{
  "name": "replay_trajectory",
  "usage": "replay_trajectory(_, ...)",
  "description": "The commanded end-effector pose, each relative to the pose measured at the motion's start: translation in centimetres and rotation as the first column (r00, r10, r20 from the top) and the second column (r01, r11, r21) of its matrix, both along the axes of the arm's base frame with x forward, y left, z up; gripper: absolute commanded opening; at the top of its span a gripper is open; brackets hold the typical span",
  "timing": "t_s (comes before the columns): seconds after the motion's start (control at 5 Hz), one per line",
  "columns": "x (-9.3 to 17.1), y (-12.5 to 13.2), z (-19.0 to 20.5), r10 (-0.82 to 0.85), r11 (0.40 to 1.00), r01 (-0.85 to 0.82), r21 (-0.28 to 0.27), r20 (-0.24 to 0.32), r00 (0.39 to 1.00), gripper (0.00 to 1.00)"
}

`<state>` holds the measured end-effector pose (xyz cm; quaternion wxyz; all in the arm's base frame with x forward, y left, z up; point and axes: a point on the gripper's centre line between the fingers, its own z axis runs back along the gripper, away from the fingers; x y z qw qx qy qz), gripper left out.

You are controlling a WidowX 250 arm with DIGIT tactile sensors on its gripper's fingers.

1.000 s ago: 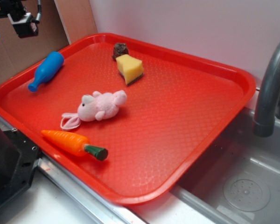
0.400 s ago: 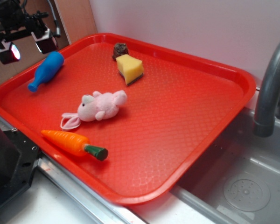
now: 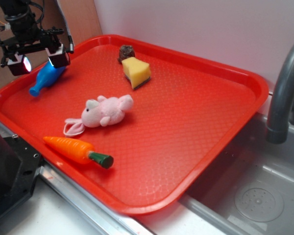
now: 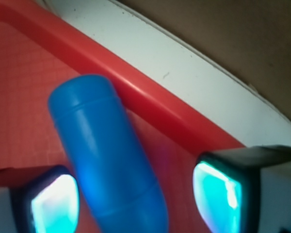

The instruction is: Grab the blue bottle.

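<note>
Red tray (image 3: 225, 122) w/ blue bottle (image 3: 46, 78)

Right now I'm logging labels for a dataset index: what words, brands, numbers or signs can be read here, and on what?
None: no readable text in either view.
blue bottle: plain, no label.
red tray: only an embossed grid texture.
carrot, plush bunny, yellow wedge: unmarked.
gripper: no legible marking.

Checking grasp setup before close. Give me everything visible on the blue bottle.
The blue bottle is bright, glossy plastic, with a fat rounded body narrowing to a thin neck and flared mouth. It lies on its side on the red tray near the far left rim, mouth pointing toward the tray's left edge. The open gripper straddles its body, one finger on each side; contact can't be confirmed.
</note>
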<state>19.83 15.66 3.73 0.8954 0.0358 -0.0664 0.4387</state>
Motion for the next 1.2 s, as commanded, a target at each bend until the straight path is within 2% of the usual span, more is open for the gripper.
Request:
replay_trajectory(0.0, 1.4, 0.9, -0.8, -0.140, 0.990, 0.140, 0.002, -0.018, 0.990, 1.00)
replay_trajectory(0.2, 1.9, 0.3, -0.7, -0.222, 0.975, 0.220, -0.023, -0.066, 0.973, 0.00)
replay_trajectory(0.4, 1.9, -0.2, 0.2, -0.301, 0.954, 0.300, -0.026, -0.112, 0.947, 0.00)
replay_trajectory(0.6, 0.8, -1.1, 4.8, -0.405, 0.914, 0.405, -0.013, -0.041, 0.913, 0.00)
replay_trajectory(0.8, -1.6, -2.5, 9.7, -0.481, 0.877, 0.481, -0.011, 0.019, 0.877, 0.00)
replay_trajectory(1.0, -3.2, -4.8, 14.1, -0.563, 0.826, 0.563, 0.013, 0.034, 0.826, 0.00)
